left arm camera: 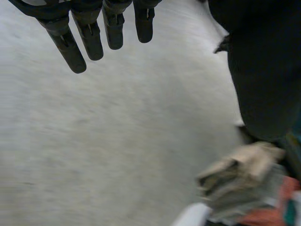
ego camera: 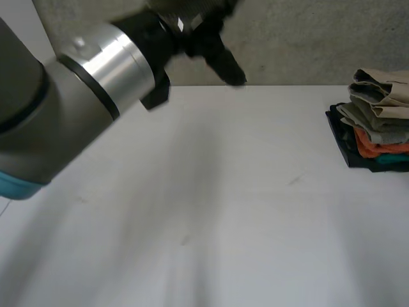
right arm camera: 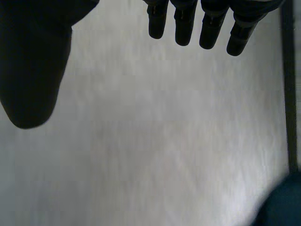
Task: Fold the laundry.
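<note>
The left robot hand (ego camera: 203, 39) is raised near the far edge of the bench (ego camera: 243, 192), at the end of the left arm (ego camera: 57, 109). In its wrist view, its fingers (left arm camera: 91, 40) are straight and set apart from the thumb (left arm camera: 263, 70), holding nothing. The right robot hand (right arm camera: 183, 26) hangs over a pale surface, its fingers straight and apart from its thumb (right arm camera: 33, 70), also holding nothing. The stack of folded clothes (ego camera: 377, 121) rests at the right edge of the bench, well apart from the left robot hand. Its layers are beige on top, then grey, orange, teal and dark cloth.
</note>
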### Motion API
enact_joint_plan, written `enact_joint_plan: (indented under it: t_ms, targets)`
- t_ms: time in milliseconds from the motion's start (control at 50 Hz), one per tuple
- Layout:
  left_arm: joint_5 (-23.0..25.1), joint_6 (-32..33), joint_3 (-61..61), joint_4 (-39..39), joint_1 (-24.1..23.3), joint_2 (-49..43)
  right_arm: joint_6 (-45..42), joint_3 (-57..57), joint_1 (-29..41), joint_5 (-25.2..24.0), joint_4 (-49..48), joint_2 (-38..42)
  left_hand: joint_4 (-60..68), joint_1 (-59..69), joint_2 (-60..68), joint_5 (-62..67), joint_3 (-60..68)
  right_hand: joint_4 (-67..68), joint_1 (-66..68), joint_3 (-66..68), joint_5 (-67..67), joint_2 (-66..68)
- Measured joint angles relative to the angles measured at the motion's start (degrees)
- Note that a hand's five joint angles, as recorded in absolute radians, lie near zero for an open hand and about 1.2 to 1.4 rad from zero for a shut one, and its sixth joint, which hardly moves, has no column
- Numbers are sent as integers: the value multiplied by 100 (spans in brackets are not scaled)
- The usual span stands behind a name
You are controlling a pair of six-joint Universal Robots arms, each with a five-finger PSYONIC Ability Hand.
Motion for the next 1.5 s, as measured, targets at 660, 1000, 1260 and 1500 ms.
enact_joint_plan:
  t_ms: [660,1000,1260,1500]
  targets:
    - [-2439,3116,-1149,124,4059,-2388,680,3468,3437,-1013,446,-307,0,-2,0,0,0,0,0,0,0,-3]
    - [-3169,3120,-888,282,3801,-2589,694,3312,3377,-487,113,-736,392,581,387,297,330,0,0,0,0,-3]
    - [-2240,2180,-1156,589,3233,-1186,777,2699,3383,-218,139,-951,-6,164,25,-11,-19,0,0,0,0,-3]
    - [-1242,-216,-1324,574,2156,352,920,2542,3386,-87,493,-1294,-6,164,25,-11,-19,0,0,0,1,-3]
